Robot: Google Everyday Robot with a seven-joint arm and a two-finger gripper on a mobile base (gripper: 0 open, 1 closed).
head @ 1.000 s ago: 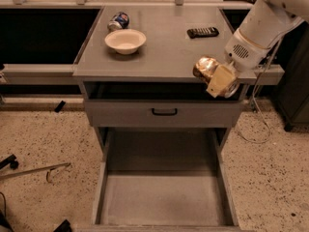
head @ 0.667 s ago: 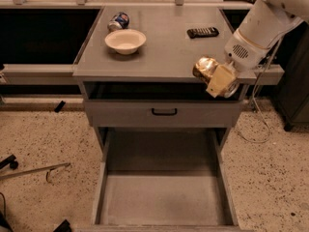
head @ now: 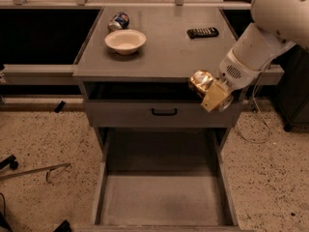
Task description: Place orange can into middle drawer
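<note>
The orange can (head: 200, 81) is a small gold-orange can with a shiny end, held in my gripper (head: 208, 91) at the front right edge of the cabinet top. The gripper's pale fingers (head: 215, 96) are shut on the can, which hangs in front of the closed upper drawer, above the right side of the open drawer. The middle drawer (head: 161, 198) is pulled out wide below, with low side walls and a bare grey floor. My white arm (head: 260, 37) reaches in from the upper right.
A white bowl (head: 125, 41) and a blue-and-white can (head: 118, 21) sit at the back left of the cabinet top (head: 164, 52). A black remote (head: 203, 32) lies at the back right. The closed drawer front has a black handle (head: 164, 112). Cables lie on the speckled floor.
My gripper with the orange can has shifted slightly down and toward the front of the cabinet. Nothing else moved.
</note>
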